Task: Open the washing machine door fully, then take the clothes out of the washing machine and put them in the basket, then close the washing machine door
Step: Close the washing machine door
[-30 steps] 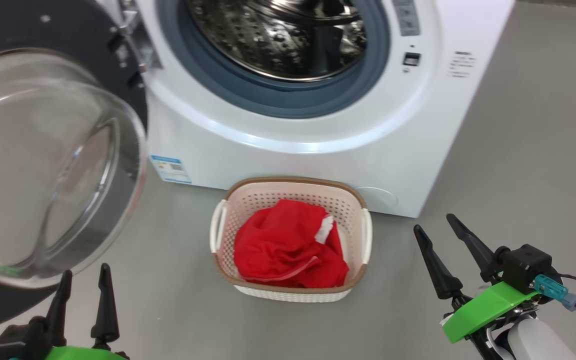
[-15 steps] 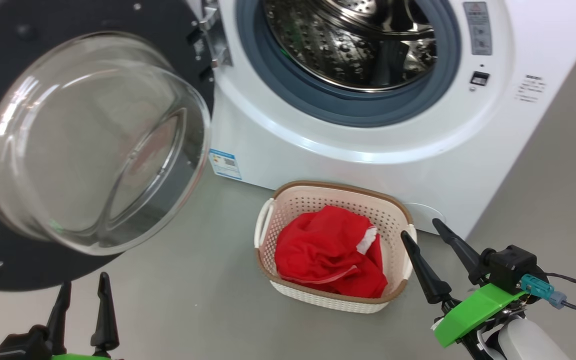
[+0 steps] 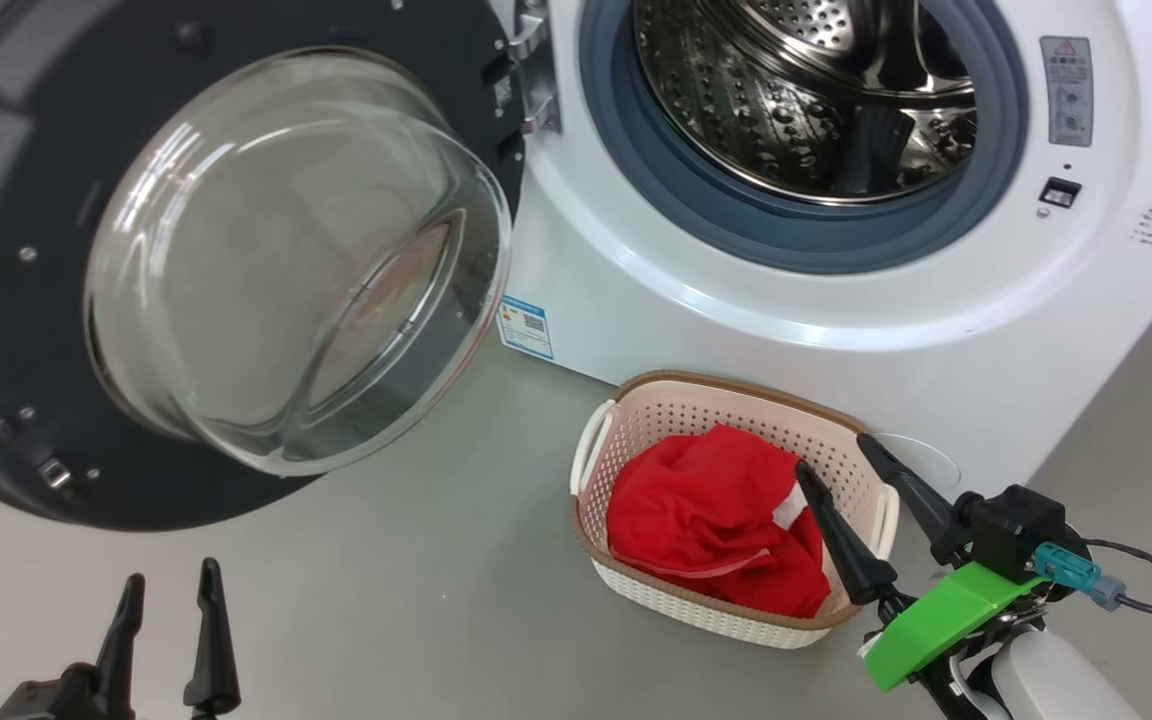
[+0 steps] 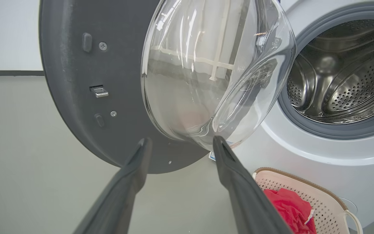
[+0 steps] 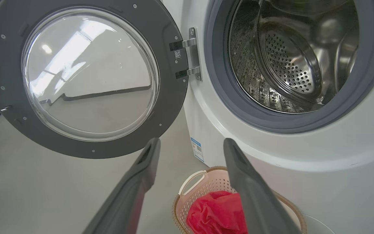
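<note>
Left gripper (image 3: 168, 575), open and empty, sits below the washing machine door (image 3: 286, 260), which is swung wide to the left, so this arm seems nearer for closing it. Right gripper (image 3: 833, 455), also open and empty, hovers by the basket (image 3: 726, 385) holding the clothes (image 3: 706, 510)

The washing machine door (image 3: 266, 260) hangs wide open, and red clothes (image 3: 706, 510) lie in the basket (image 3: 696, 607) before the white washing machine (image 3: 736, 330).

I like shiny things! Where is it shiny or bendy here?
Head view: white glare streaks on the door glass, glints in the drum. Right wrist view: the glass mirrors bright lights; the lens curves the washing machine. Left wrist view: a faint red smudge in the glass.
</note>
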